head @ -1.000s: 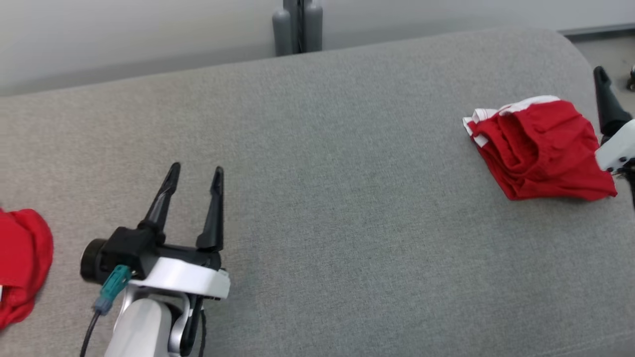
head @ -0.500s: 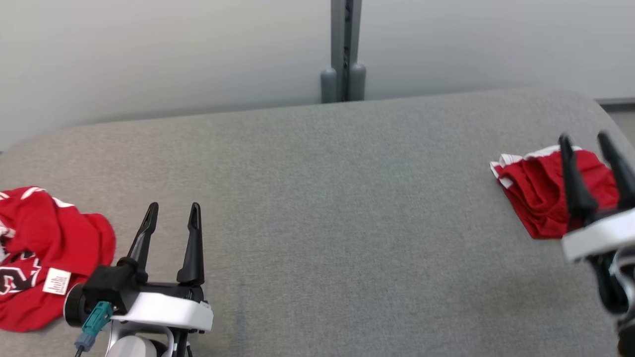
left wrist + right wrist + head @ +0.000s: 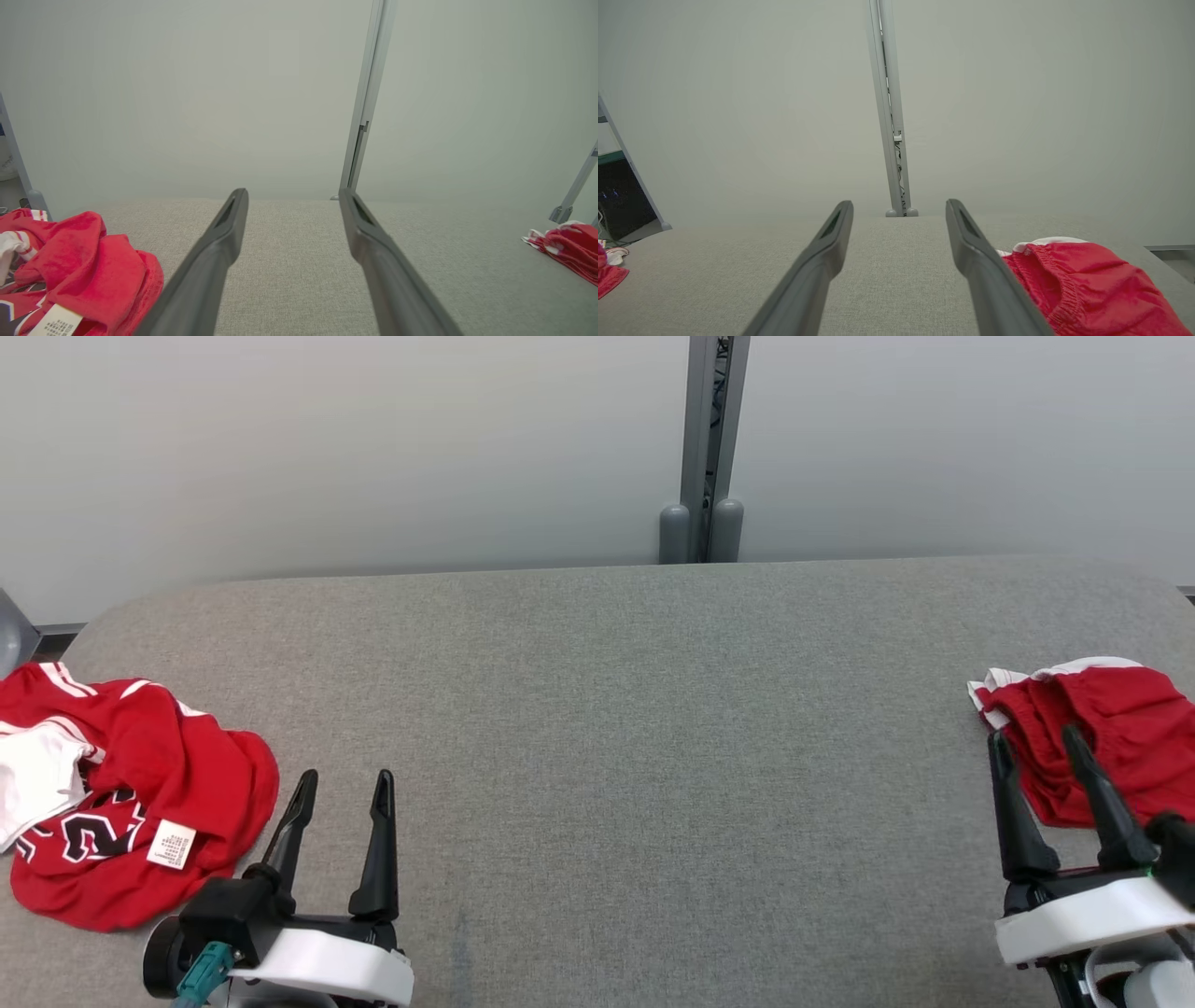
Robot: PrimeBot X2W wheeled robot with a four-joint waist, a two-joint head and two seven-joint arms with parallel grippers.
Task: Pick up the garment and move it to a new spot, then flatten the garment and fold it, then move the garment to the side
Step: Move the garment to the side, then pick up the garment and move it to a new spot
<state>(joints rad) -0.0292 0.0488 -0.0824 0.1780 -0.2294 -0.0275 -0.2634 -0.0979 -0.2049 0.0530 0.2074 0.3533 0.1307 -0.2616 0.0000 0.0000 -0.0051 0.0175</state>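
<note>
Showing the left gripper (image 3: 345, 777) low at the head view's left, jaws fully open, gripping nothing and touching no cloth. Showing the right gripper (image 3: 1035, 735) at the lower right, jaws spread about as far and likewise empty, tips overlapping the near edge of the folded red shorts (image 3: 1120, 728) from that angle; impossible to tell there whether touching. Placing the shorts, by the right wrist view, just beside the finger at that view's right and outside the gap, with white trim along the far edge. Catching a small white tag (image 3: 171, 845), printed in lines too fine to read, on the crumpled red jersey (image 3: 187, 775). Also catching black characters edged in white across the jersey's near folds, broken by creases and not readable. Setting the jersey just left of the left gripper, apart from its jaws. Leaving both garments at opposite ends of the grey desk (image 3: 607, 709), well apart. Backed by a pale wall and a grey post (image 3: 705, 448) beyond the far edge.
</note>
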